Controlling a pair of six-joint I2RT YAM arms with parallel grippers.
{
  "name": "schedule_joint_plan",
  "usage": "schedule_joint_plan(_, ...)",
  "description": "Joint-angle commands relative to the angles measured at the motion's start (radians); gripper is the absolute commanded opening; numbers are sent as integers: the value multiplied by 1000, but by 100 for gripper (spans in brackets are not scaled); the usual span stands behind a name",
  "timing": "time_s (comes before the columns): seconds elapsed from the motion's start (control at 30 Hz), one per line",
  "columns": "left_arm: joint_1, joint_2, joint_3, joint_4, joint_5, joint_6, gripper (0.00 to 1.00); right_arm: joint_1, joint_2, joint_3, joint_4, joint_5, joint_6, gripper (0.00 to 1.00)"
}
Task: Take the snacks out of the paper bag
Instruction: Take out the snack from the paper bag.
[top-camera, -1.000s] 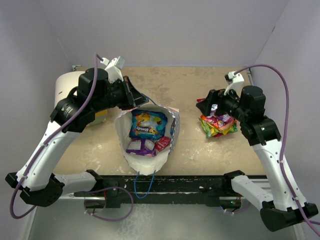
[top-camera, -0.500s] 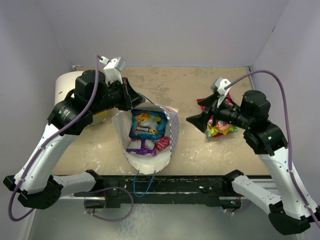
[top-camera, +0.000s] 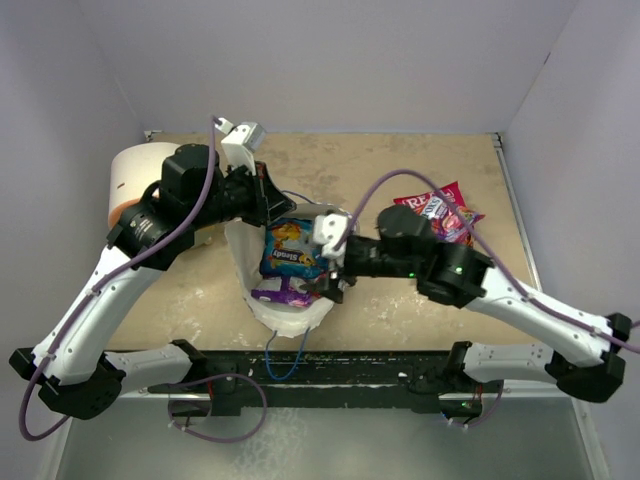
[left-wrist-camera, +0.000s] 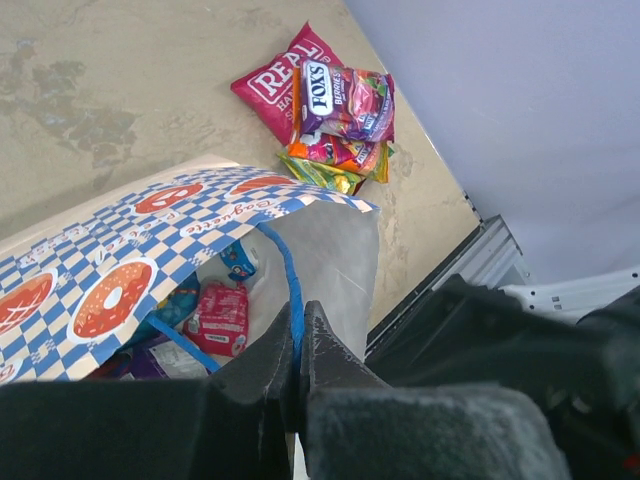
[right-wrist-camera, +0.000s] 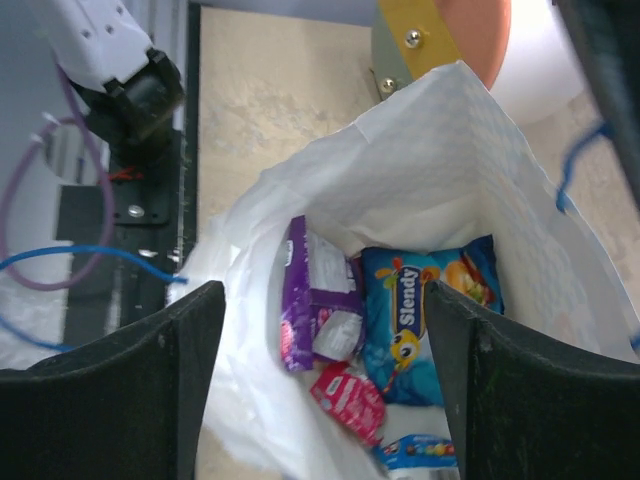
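Observation:
The checkered paper bag (top-camera: 285, 318) lies open on the table, mouth up towards the camera. In it lie a blue "Slendy" packet (top-camera: 293, 250), a purple packet (top-camera: 283, 293) and, in the right wrist view, a small red packet (right-wrist-camera: 352, 402). My left gripper (top-camera: 268, 196) is shut on the bag's blue cord handle (left-wrist-camera: 290, 285) at the far rim. My right gripper (top-camera: 328, 284) is open and empty, just above the bag's mouth, its fingers either side of the packets (right-wrist-camera: 322, 300). A pink-red "REAL" packet (top-camera: 422, 205) lies on the table at the right with a purple Fox's packet (left-wrist-camera: 345, 100) and a yellow-green one (left-wrist-camera: 330, 168).
A white-and-orange cylinder (top-camera: 125, 185) stands at the far left behind the left arm. The bag's other blue cord handle (top-camera: 285, 375) hangs over the table's near edge onto the black rail. Walls close the table at the back and sides.
My right arm has swung left from the pile of packets at the right to over the bag's mouth, gripper open. My left arm has shifted slightly, still holding the bag.

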Motion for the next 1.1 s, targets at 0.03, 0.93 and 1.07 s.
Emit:
schedule_joint_plan(0.03,-2,-16,62,86,51,74,0,93,88,-16,206,270,-187,78)
schedule_joint_plan(0.93,-3,-2,200,37,-15,187,0,97,460,-51,279,749,-444,54)
schedule_joint_plan(1.07,-3,-36,200,-14,-208,191,0,69,382,-128,280,730,-446,55)
